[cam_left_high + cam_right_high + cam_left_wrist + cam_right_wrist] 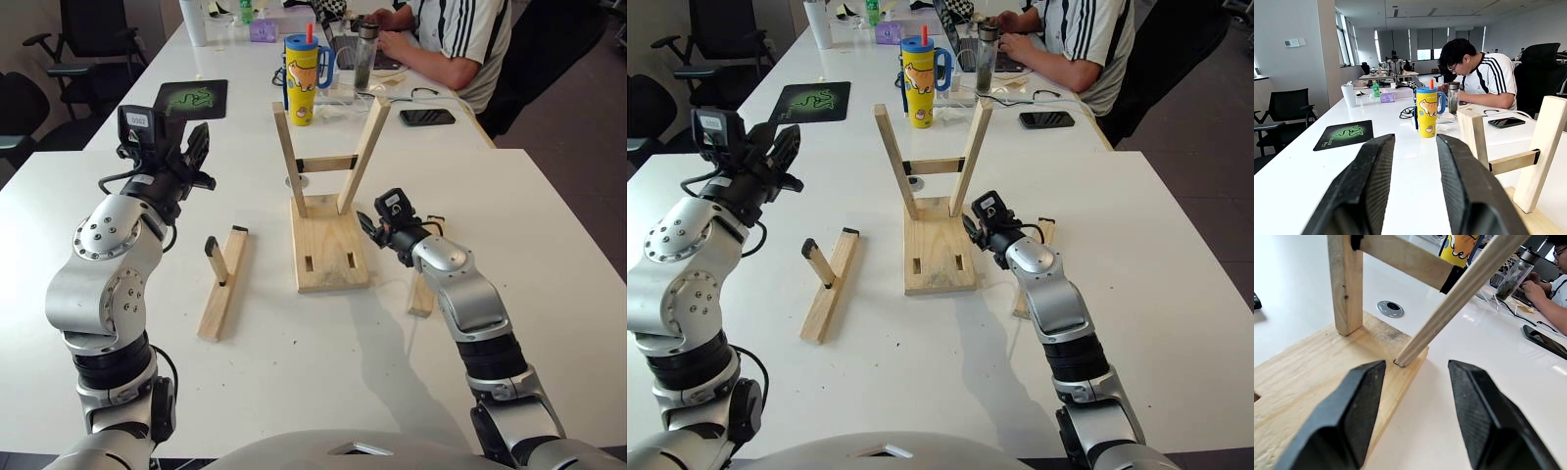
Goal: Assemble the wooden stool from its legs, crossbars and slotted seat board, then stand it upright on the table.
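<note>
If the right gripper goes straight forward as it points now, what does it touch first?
Probably the foot of the slanted leg, at the corner of the seat board; depth is unclear.

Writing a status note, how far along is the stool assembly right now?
Done: two legs with a crossbar stand on the seat board, far end. In hand: nothing; left pincer and right pincer are open. Left: the near slots are empty, the left loose leg and right loose leg lie unattached, then turning it upright.

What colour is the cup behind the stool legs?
The cup is yellow with a blue lid and handle; clearest in the left wrist view.
</note>
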Available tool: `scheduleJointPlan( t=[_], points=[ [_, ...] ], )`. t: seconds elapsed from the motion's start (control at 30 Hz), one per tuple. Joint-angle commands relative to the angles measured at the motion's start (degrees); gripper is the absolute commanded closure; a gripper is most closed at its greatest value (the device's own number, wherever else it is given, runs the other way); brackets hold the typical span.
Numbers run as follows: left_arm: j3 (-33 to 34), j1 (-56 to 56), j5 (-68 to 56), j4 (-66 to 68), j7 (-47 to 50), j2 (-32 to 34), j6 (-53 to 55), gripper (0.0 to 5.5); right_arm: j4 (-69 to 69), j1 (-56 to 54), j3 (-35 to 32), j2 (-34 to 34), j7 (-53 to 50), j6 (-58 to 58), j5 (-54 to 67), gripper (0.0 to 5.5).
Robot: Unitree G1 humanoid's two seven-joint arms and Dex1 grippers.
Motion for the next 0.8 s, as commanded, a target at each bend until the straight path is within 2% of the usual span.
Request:
scheduleJointPlan(
  t=[0.03,0.13,0.23,0.37,0.63,0.8],
  points=[
    [-6.7,9.8,3.5,2.6,-0.8,1.1,-0.5,3.95,0.4,-1.8,0.1,0.3,0.5,-0.1,-0.2,3.14],
    [-11.7,18.8,7.7,9.8,-1.5,1.1,-6.5,3.95,0.2,-2.1,-0.2,0.5,0.6,0.1,-0.1,3.14],
    [-12.7,22.8,10.1,16.9,-1.8,0.6,-12.5,3.95,-0.2,-2.2,-0.2,0.8,0.6,0.4,0.0,3.14],
    [-9.3,18.0,7.8,14.0,-1.7,-0.8,-13.5,3.95,0.1,-2.2,0.1,0.9,0.8,0.3,-0.1,3.14],
    [-6.9,10.9,4.2,5.6,-1.5,-0.6,-6.7,3.95,0.2,-1.9,-0.3,1.3,0.5,0.4,-0.5,3.14],
    [-7.1,12.5,4.7,5.0,-1.8,0.0,-5.4,3.95,0.2,-1.9,-0.5,1.3,0.4,0.2,-0.6,3.14]
  ],
)
